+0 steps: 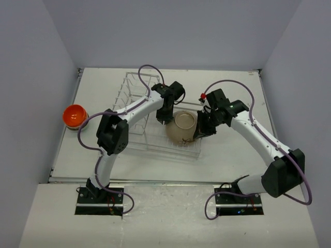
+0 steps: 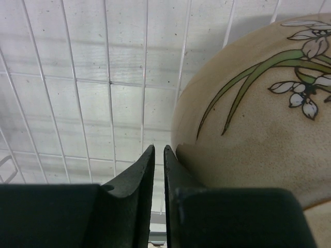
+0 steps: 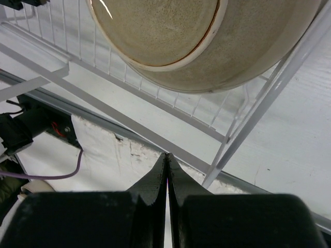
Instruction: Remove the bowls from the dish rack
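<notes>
Bowl (image 1: 184, 127) tan with painted flowers, left tool (image 2: 159, 149) slightly apart, right tool (image 3: 167, 155) together.

The white table (image 1: 232, 150) bears the dish rack (image 1: 155, 147) and an orange bowl (image 1: 74, 114).

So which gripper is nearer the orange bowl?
Left. The left gripper is at the rack, right of the orange bowl; the right gripper is farther right, beyond the tan bowl.
</notes>
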### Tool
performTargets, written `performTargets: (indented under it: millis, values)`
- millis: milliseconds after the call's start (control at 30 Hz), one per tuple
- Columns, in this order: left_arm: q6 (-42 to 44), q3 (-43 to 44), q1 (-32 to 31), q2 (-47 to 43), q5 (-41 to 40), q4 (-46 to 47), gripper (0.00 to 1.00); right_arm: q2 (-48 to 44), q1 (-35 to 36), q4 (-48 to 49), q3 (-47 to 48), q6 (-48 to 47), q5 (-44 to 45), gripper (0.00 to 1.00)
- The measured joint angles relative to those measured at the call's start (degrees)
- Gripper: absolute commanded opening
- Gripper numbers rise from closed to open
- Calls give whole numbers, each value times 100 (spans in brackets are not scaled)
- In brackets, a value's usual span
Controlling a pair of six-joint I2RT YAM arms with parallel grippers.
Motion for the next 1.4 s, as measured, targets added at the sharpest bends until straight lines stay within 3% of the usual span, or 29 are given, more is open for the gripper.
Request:
performTargets:
  millis: [233,500,933,1400]
  values:
    - [-7,0,-20,-79,-63,-2,22,116,136,293,-238,37,-15,0]
    - [-9,-26,-20,-146,-254,-2,23,894,136,750,-435,195,-48,0]
    - [-7,-422,-26,-590,-472,98,32,1976,195,568,780,146,-39,0]
    - [131,-352,-63,-1283,-162,765,37,1722,188,343,1246,76,-26,0]
